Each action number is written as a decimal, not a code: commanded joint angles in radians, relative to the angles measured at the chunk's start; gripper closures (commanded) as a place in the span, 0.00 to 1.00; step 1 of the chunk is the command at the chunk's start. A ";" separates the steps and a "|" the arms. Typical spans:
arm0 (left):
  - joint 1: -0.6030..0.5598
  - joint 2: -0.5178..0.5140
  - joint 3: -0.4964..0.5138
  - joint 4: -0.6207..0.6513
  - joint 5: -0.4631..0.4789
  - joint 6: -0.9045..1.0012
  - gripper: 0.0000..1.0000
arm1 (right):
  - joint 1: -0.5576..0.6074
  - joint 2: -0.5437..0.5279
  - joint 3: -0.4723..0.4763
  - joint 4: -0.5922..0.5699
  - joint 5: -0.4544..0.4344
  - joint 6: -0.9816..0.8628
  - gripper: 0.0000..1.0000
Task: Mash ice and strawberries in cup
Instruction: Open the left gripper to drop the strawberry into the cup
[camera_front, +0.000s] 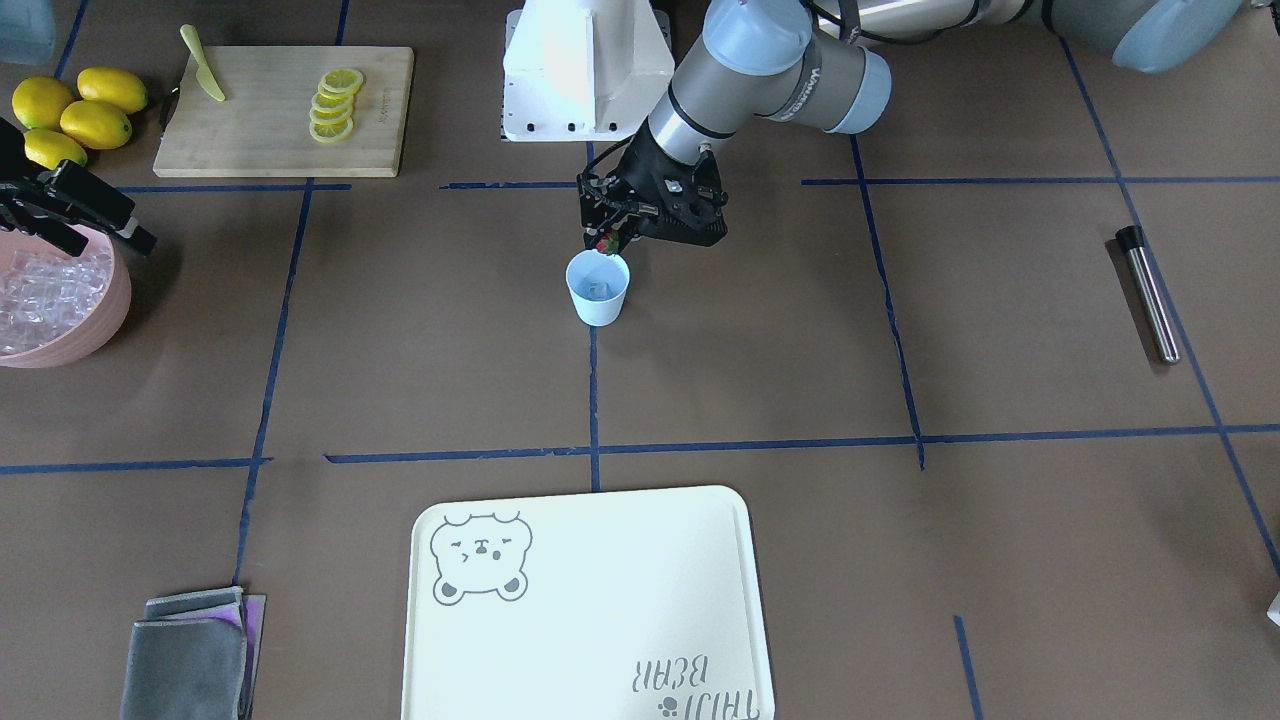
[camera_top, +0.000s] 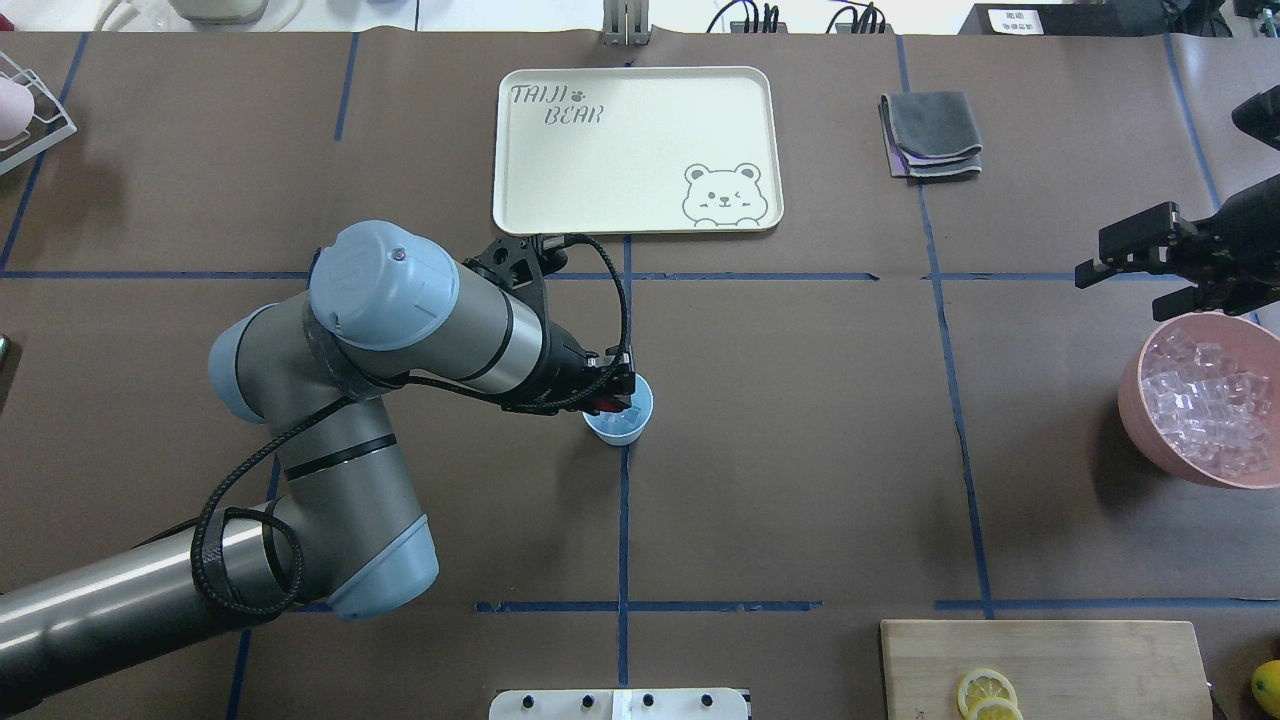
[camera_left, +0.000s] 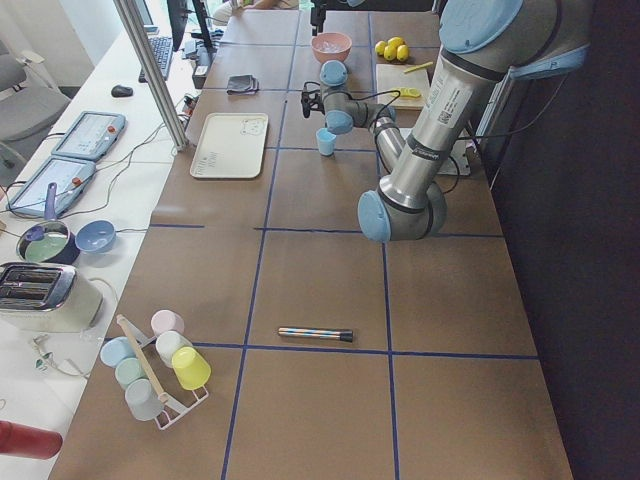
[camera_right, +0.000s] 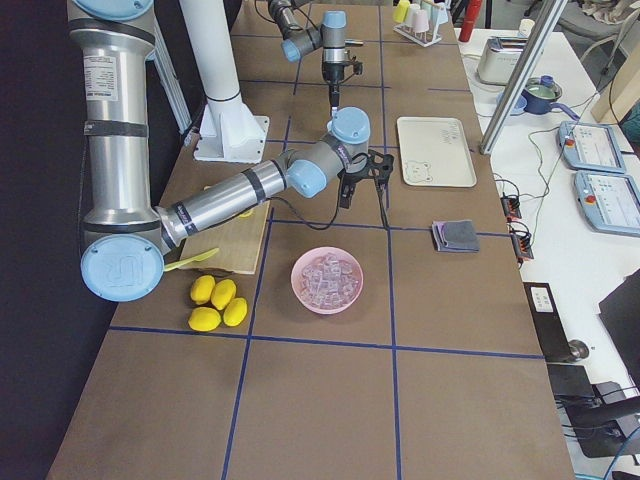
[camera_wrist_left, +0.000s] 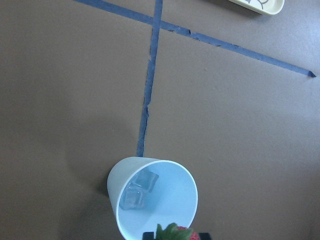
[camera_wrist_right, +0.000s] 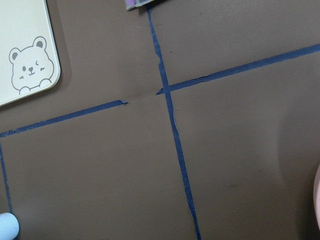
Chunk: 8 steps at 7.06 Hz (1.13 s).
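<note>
The pale-blue cup (camera_front: 598, 290) stands at the table's middle on a blue tape line and also shows in the overhead view (camera_top: 622, 420). Two ice cubes (camera_wrist_left: 138, 188) lie in the cup (camera_wrist_left: 165, 210). My left gripper (camera_front: 610, 240) is shut on the red strawberry (camera_front: 606, 243) and holds it just above the cup's rim; its green end shows in the left wrist view (camera_wrist_left: 172, 233). My right gripper (camera_top: 1125, 290) is open and empty, above the near rim of the pink bowl (camera_top: 1135, 400), which is full of ice (camera_top: 1200, 400).
A metal muddler rod (camera_front: 1148, 295) lies on the robot's left side. A cream bear tray (camera_front: 590, 610) and folded grey cloths (camera_front: 190, 660) lie at the far edge. A cutting board (camera_front: 260, 120) with lemon slices (camera_front: 333, 105), a knife (camera_front: 203, 77) and whole lemons (camera_front: 75, 115) sit near the bowl.
</note>
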 joint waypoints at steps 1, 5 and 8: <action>0.005 -0.003 0.006 -0.002 0.003 0.002 0.91 | 0.000 0.000 0.000 0.000 0.001 -0.001 0.00; 0.005 -0.010 0.010 -0.008 0.066 0.007 0.61 | 0.000 0.000 0.001 0.000 0.001 -0.001 0.00; 0.005 -0.008 0.012 -0.006 0.084 0.007 0.04 | 0.001 0.000 0.003 0.000 0.004 -0.001 0.00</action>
